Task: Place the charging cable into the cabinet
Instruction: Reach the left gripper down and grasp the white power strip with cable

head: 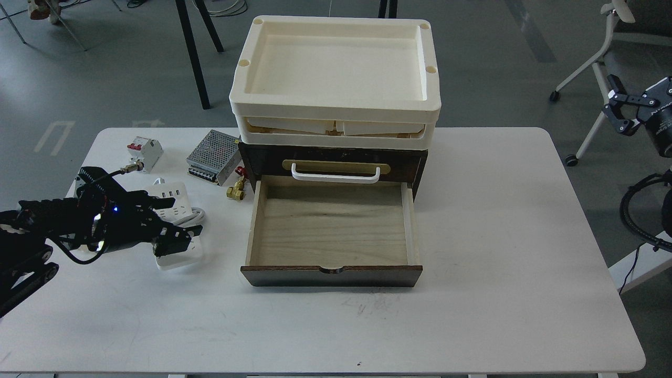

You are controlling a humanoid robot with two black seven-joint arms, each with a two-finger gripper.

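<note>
The charging cable (176, 209) is a white power strip with its cord wound around the middle, lying on the table left of the cabinet. My left gripper (170, 224) is low over its middle, fingers spread apart across the cord and hiding part of the strip. I cannot tell whether the fingers touch the strip. The cabinet (422, 160) is a dark brown box with cream trays (336, 113) on top. Its pale wood drawer (331, 231) is pulled out and empty. My right gripper (622, 107) is open and empty, off the table's right edge.
A white-and-red circuit breaker (144, 151), a perforated metal power-supply box (212, 154) and a small brass fitting (236, 190) lie behind the strip or between it and the cabinet. The upper drawer's white handle (336, 174) overhangs the open drawer. An office chair (604, 58) stands at the right.
</note>
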